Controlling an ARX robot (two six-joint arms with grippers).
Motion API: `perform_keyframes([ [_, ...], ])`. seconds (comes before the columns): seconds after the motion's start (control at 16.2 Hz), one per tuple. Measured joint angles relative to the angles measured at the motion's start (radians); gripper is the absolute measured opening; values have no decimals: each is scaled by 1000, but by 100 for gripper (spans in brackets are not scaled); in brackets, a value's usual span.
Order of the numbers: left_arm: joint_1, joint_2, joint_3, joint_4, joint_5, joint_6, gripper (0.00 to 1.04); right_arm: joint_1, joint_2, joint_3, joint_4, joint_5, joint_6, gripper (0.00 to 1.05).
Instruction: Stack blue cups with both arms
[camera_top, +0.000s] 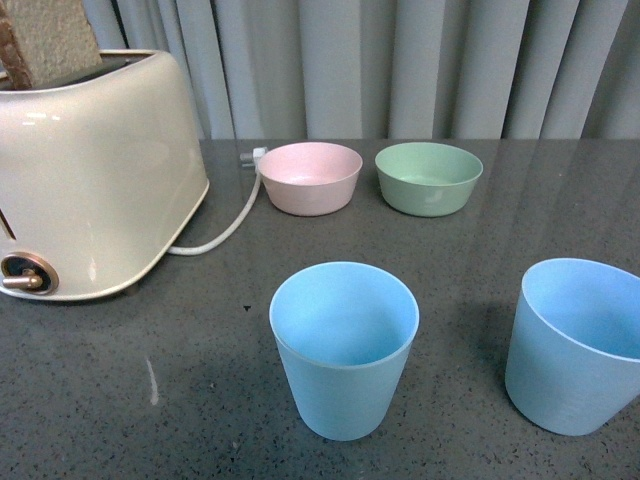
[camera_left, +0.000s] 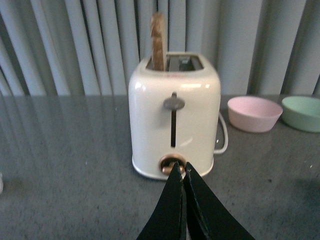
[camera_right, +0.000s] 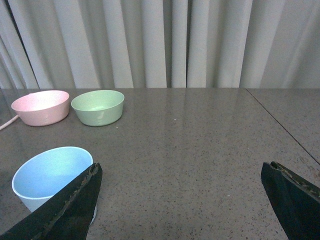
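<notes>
Blue cups (camera_top: 344, 370) matt plastic; toaster (camera_top: 95, 170) glossy, smooth; table (camera_top: 150, 400) speckled, faint sheen; curtain (camera_top: 400, 60) cloth.

Dark speckled table (camera_top: 90, 400), cream toaster (camera_top: 95, 170), pink bowl (camera_top: 310, 177), green bowl (camera_top: 428, 178), central blue cup (camera_top: 343, 355), right blue cup (camera_top: 572, 350)

No text, label, brand, number or sign can be read in any of the three views.
</notes>
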Motion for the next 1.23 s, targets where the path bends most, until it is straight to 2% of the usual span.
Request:
perform_keyframes([
  [0.55, 0, 0, 0, -21, -4, -2, 3, 0, 0, 0, 1, 0, 0, 98],
  [0.62, 0, 0, 0, -21, -4, -1, 17, 0, 0, 0, 1, 0, 0, 98],
  [0.68, 0, 0, 0, -21, -4, -1, 25, 0, 0, 0, 1, 0, 0, 98],
  [0.74, 0, 0, 0, -21, -4, -1, 57, 0, 0, 0, 1, 0, 0, 98],
  [0.8, 0, 0, 0, -21, -4, -1, 70, 0, 0, 0, 1, 0, 0, 98],
  [0.92, 0, 0, 0, -21, -3, -1, 94, -72, 59, 23, -10, -133, 76, 98],
  [0.98, 0, 0, 0, -21, -4, -1, 100, -111, 111, 72, -2, -176, 102, 98],
  [1.05, 0, 0, 0, -21, -4, -1, 97, -117, 143, 135, 13, -196, 106, 98],
  [1.23, 0, 0, 0, -21, -4, -1, 98, -53, 274, 305, 61, -263, 82, 98],
])
